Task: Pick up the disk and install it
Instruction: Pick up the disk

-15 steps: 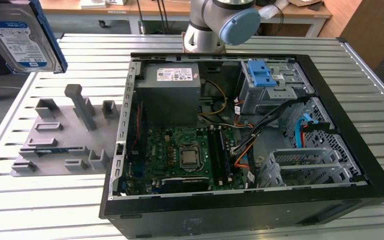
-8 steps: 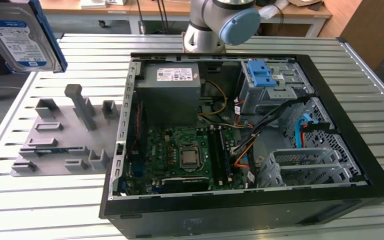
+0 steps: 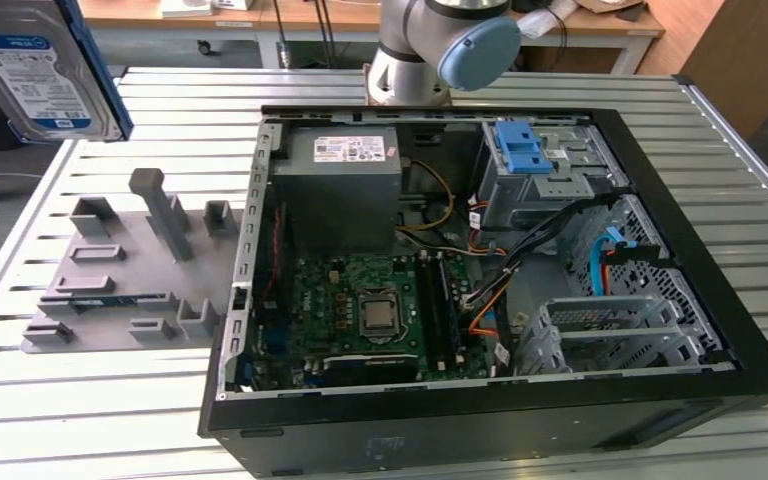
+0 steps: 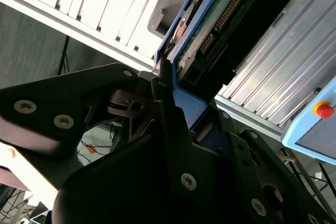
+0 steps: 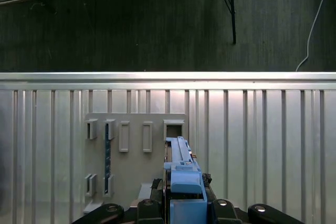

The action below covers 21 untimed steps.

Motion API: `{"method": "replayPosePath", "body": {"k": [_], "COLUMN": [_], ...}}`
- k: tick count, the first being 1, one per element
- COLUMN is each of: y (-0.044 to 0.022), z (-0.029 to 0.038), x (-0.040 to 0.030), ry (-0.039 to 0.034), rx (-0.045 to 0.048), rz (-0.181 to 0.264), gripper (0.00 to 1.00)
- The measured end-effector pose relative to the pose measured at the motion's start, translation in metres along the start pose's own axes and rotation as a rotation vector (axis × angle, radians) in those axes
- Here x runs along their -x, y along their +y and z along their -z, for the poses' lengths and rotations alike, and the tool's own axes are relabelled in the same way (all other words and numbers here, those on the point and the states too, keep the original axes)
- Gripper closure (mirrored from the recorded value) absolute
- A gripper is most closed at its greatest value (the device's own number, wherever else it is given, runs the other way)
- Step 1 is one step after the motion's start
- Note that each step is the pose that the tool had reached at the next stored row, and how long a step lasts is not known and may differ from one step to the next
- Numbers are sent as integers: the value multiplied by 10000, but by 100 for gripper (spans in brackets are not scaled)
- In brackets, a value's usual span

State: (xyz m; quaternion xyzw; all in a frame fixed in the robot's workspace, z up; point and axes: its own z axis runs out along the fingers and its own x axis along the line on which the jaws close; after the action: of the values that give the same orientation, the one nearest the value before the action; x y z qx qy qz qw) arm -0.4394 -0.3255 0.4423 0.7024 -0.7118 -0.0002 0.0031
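Evidently your tool (image 5: 182, 192) pinched the disk (image 3: 40, 70) by its blue carrier, high above the table (image 3: 184, 120) — probably to clear the grey fixture (image 3: 131, 270) and open case (image 3: 491, 425).

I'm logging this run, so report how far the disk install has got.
Done: the disk is lifted clear of the slatted table. In hand: the claw is shut on its blue frame. Left: it is not yet inside the computer case.

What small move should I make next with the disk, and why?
Probably carry the disk toward the exterior view's right, over the open case: the hand is shut on it, and it hangs above the grey holder, outside the case.
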Motion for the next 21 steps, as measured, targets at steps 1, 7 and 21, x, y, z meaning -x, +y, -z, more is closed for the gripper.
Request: {"method": "replayPosePath", "body": {"k": [1,7,21], "y": [0,0,2], "z": [12,69,285], "x": [0,0,-1], "ry": [0,0,0], "rx": [-1,-1,-1], "rz": [0,0,0], "gripper": [64,64,64]}}
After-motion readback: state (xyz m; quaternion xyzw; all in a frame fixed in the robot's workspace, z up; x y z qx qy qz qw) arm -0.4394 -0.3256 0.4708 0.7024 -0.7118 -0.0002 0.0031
